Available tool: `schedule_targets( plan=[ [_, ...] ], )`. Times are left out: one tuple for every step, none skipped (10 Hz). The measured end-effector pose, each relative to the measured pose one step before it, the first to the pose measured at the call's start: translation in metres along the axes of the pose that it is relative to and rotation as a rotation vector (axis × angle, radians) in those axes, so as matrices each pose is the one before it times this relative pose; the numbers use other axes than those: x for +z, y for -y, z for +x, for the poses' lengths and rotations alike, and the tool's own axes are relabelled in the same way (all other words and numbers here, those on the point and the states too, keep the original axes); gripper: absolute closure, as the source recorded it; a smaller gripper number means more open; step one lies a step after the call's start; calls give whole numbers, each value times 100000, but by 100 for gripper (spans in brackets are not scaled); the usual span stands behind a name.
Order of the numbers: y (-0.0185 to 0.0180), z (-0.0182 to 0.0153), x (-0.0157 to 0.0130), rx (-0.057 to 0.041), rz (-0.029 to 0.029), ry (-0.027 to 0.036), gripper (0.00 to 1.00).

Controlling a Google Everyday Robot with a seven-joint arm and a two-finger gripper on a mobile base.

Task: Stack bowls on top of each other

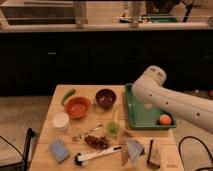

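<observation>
The bright orange bowl (78,106) sits upright on the wooden table (90,165), left of centre. The dark maroon bowl (105,98) stands just to its right and a little farther back, apart from it. Both bowls look empty. My white arm (167,97) reaches in from the right and bends above the green tray (141,121), well to the right of both bowls. The gripper is hidden behind or below that arm over the tray, so it does not show clearly.
A white lidded tub (61,121) stands in front of the orange bowl, and a green pepper (68,95) lies behind it. An orange fruit (165,119) rests in the tray. A blue sponge (59,150), a brush (97,156) and packets crowd the front.
</observation>
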State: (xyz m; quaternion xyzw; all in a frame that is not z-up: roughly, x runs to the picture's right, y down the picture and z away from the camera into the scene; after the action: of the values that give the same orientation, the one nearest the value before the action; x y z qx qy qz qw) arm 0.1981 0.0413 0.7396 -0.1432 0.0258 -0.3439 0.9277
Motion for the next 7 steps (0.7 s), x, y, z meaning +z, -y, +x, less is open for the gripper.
schedule_targets(
  plan=[
    [52, 104, 5, -139, 337, -88, 56],
    [234, 41, 32, -765, 871, -382, 68],
    [198, 6, 73, -899, 742, 14, 73],
    [301, 147, 215, -956, 1109, 9, 74],
    [200, 165, 101, -436, 904, -307, 69],
    [146, 186, 75, -339, 785, -371, 62],
    [157, 111, 74, -453, 857, -118, 54]
  ],
)
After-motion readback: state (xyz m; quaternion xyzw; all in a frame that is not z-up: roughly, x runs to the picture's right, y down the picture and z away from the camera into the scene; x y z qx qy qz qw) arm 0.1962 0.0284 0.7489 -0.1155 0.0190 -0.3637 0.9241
